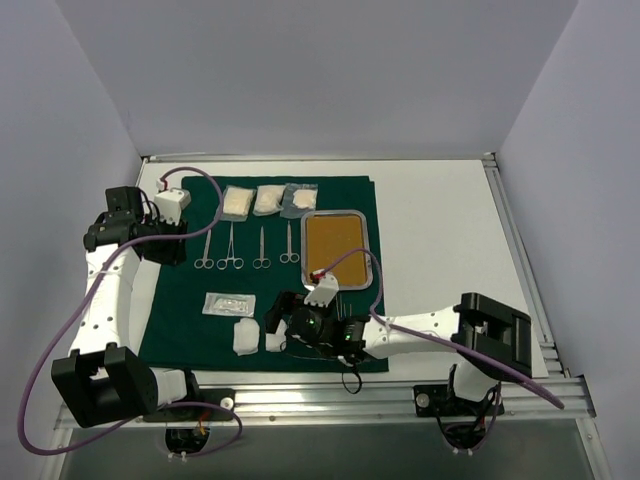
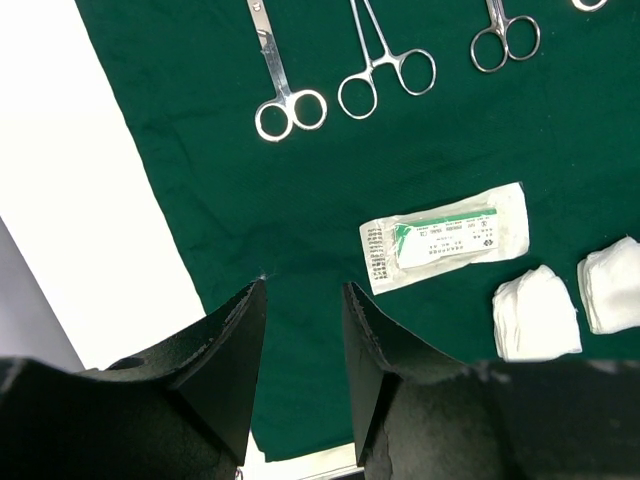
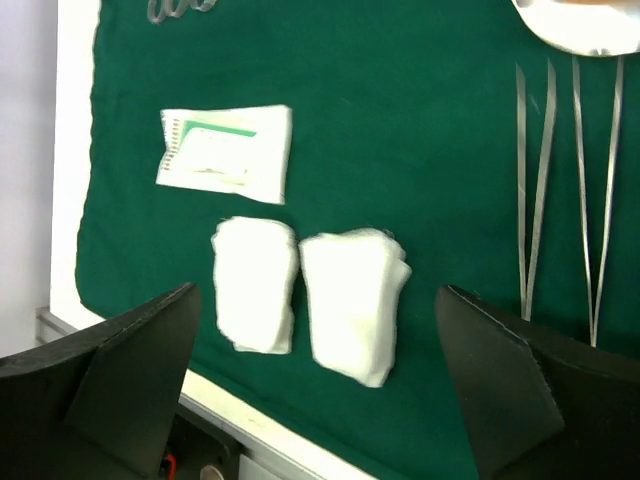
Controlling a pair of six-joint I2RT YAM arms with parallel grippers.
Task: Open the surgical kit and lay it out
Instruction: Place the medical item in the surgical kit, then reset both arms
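One white table [image 1: 440, 230] fills the overhead view, with a dark green cloth drape [image 1: 190, 290] spread flat across its left and middle part. Two robot arms reach in from the near edge: the left arm [image 1: 110, 290] over the drape's left border, the right arm [image 1: 420, 335] bent across its near edge.

On the right side of the drape lies a rectangular steel tray [image 1: 337, 212] with an orange-brown inside. Three clear packets [image 1: 270, 200] sit in a row along the far edge. Below them, four silver ring-handled clamps [image 1: 231, 248] lie side by side, rings toward the arms.

The left gripper [image 2: 305, 290] hovers above the drape's left edge, its jaws partly apart with nothing between them. The right gripper [image 3: 315, 295] hangs with jaws spread wide, holding nothing, above two white gauze pads [image 3: 255, 285] that lie side by side near the drape's front edge. A small labelled packet [image 3: 225, 148] lies just beyond the pads. Two pairs of thin tweezers [image 3: 535, 190] lie to their right, near the tray.
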